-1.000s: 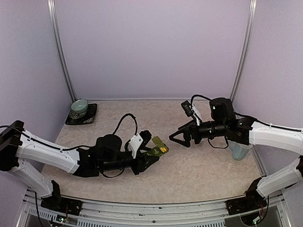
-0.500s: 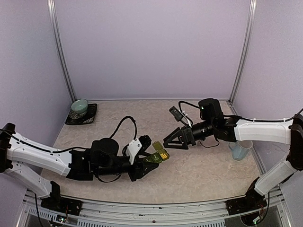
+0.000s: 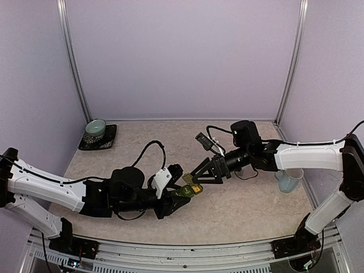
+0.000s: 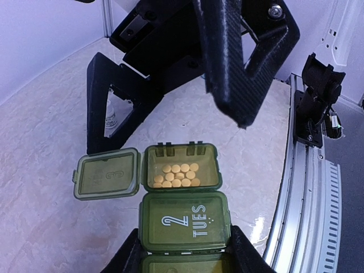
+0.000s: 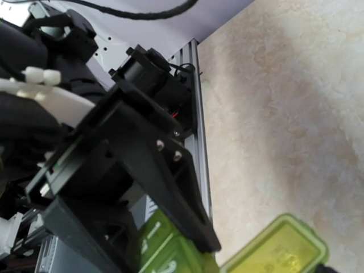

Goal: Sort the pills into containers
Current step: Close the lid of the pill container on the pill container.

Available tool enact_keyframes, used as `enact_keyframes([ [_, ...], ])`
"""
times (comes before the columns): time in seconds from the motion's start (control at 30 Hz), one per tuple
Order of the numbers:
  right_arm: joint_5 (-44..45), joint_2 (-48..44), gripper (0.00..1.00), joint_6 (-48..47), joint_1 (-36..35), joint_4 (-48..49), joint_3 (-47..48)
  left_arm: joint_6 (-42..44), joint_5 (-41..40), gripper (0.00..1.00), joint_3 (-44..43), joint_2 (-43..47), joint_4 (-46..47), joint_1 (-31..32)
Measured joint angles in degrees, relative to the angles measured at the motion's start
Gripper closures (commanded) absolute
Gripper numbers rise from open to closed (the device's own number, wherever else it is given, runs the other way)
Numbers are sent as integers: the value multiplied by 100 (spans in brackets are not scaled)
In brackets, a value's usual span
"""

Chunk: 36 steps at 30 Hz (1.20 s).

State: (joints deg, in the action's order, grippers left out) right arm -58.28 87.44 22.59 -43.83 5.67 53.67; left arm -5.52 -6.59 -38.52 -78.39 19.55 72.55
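Dark green plastic fills the bottom of the left wrist view: the containers, a strip of 3 joined compartments, sit clamped between the 2 fingers of the left pincer, which is closed on the strip's sides. Only 2 compartments show fully. The far one stands open with its lid swung out to the left and a layer of pale yellow pills inside. The middle one is shut and reads "2 TUES". The 3rd is cut off by the frame's lower edge. The strip is held well above the marbled worktop.

From above, the strip is held over the middle of the worktop, mostly in plain view between the 2 pincers. The right pincer is spread wide and holds nothing. Its black fingers loom just over the open compartment, and their tips straddle it.

The right wrist view is largely blocked by the left arm's black body. Only a green corner and the open lid show at the bottom edge, blurred.

A pale green bowl sits on a dark tray at the far left. A pale blue mug stands at the right, partly behind the right arm.
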Motion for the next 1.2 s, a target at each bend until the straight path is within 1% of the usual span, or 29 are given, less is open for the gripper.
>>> enact_keyframes([
  [0.3,280,15,0,-260,-81,-472,269,-2,-120,67,0,0,-61,28],
  [0.5,595,9,0,-332,-101,-584,269,0,-116,67,0,0,55,52],
  [0.67,671,9,0,-348,-103,-625,271,0,-118,67,2,0,98,61],
  [0.8,511,9,0,-321,-103,-573,269,0,-120,67,33,0,142,61],
  [1.0,-74,-28,0,-90,-144,-11,201,-7,-120,68,87,-13,201,63],
  [1.2,-476,-155,1,50,-245,317,138,-22,-122,68,131,-31,249,61],
])
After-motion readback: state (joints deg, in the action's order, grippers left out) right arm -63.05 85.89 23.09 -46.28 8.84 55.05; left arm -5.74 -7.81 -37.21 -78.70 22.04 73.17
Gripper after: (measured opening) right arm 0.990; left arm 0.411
